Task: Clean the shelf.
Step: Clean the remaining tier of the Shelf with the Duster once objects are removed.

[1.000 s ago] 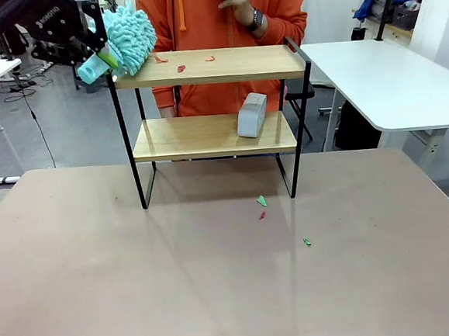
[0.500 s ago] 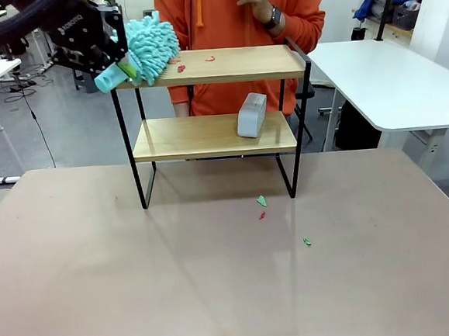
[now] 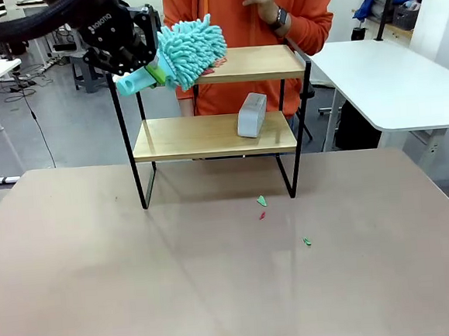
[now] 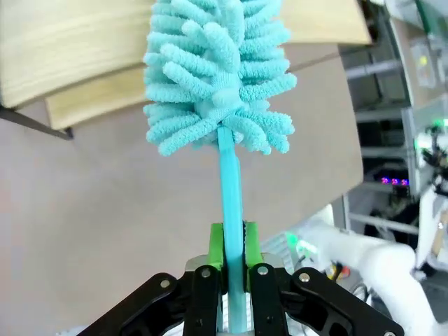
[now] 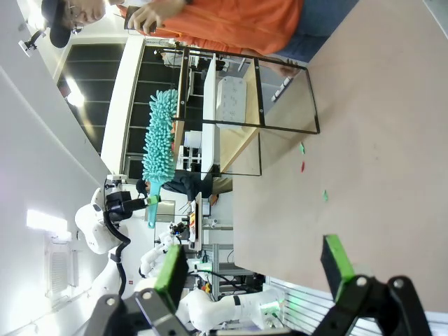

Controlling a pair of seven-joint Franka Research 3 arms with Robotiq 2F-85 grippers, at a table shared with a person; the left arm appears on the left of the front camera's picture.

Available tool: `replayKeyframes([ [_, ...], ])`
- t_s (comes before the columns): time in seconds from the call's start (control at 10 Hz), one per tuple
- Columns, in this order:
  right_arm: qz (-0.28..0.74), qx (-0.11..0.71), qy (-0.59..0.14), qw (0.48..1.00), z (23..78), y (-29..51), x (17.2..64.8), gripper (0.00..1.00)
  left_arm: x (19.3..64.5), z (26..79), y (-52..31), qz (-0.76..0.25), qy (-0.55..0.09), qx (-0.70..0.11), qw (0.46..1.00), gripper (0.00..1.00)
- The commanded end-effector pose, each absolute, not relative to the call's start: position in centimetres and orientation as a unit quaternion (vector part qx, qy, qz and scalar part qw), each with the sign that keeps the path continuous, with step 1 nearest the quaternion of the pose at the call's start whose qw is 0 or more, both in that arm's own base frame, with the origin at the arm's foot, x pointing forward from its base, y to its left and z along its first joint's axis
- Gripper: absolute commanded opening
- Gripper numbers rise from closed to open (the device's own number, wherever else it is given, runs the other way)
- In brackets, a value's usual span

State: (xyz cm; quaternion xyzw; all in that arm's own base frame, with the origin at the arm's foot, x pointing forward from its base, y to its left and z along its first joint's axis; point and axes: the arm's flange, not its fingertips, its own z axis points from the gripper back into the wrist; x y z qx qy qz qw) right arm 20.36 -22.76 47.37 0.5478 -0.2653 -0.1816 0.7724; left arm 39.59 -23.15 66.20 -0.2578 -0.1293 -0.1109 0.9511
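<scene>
Gripping a fluffy turquoise microfibre duster [image 3: 192,50] by its thin plastic handle, your left gripper [image 3: 153,71] holds the mop head against the left half of the top board of the shelf [image 3: 263,62], a small two-tier rack of light wood in a thin black metal frame. The rack stands at the far side of the brown tabletop [image 3: 102,287], directly in front of a person in an orange hooded top [image 3: 305,6]. In the left wrist view the green pads are clamped tight on the handle.

Your right gripper [image 5: 253,264] hangs over the table well away from the shelf, its jaws spread wide with nothing between them.

Judging by the scene, you are midway through the job. The right half of the top board looks bare, and three small green and red scraps [image 3: 262,201] lie on the table in front of the rack. Whether any debris sits under the duster head cannot be told. The lower board looks free of scraps but carries a pale grey box-shaped object [image 3: 252,115] near its right end. You probably need to finish the top pass, and the lower board may want a wipe too.
</scene>
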Motion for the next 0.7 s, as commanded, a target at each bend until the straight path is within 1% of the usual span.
replayKeyframes([
  [0.0, -0.172, 0.551, -0.278, 0.768, 47.4, -22.8, 20.5, 1.0, 39.6, 67.2, -22.2, -0.165, -0.045, -0.292, 0.941, 0.12],
  [0.1, -0.172, 0.551, -0.278, 0.768, 47.4, -22.8, 20.5, 1.0, 39.0, 67.8, -21.6, -0.208, 0.021, -0.312, 0.927, 0.12],
  [0.2, -0.172, 0.551, -0.278, 0.768, 47.4, -22.8, 20.5, 1.0, 37.9, 68.3, -20.8, -0.261, 0.111, -0.334, 0.899, 0.12],
  [0.3, -0.172, 0.551, -0.278, 0.768, 47.4, -22.8, 20.5, 1.0, 36.3, 68.7, -19.7, -0.327, 0.2, -0.338, 0.86, 0.12],
  [0.4, -0.172, 0.551, -0.278, 0.768, 47.4, -22.8, 20.5, 1.0, 34.9, 69.0, -18.6, -0.361, 0.226, -0.336, 0.84, 0.12],
  [0.6, -0.172, 0.551, -0.278, 0.768, 47.4, -22.8, 20.5, 1.0, 34.1, 69.8, -17.3, -0.365, 0.203, -0.351, 0.838, 0.12],
])
